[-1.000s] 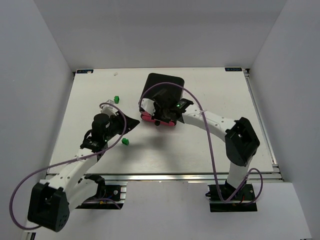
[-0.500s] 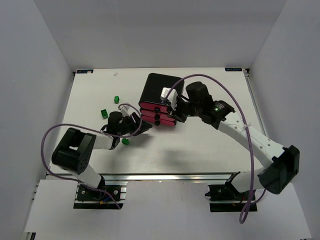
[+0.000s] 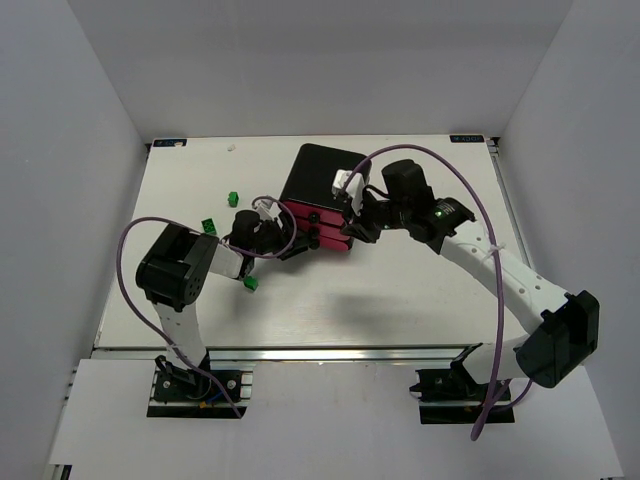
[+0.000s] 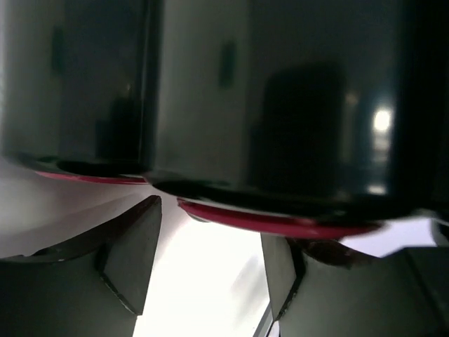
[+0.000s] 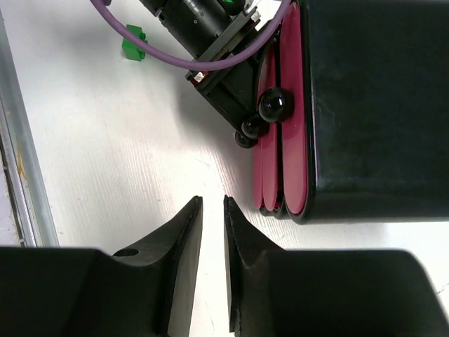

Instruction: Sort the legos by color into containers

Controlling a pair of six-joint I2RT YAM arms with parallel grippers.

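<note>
White bench is strewn at left with green legos; left fingers are spread at the pink drawers, presumably for opening one; right fingers, narrowly apart and empty, are held beside.

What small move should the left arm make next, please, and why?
Probably ease the left fingers onto a knob and close them: they stand open at the drawers, which look shut, and green legos lie unsorted on the table.
</note>
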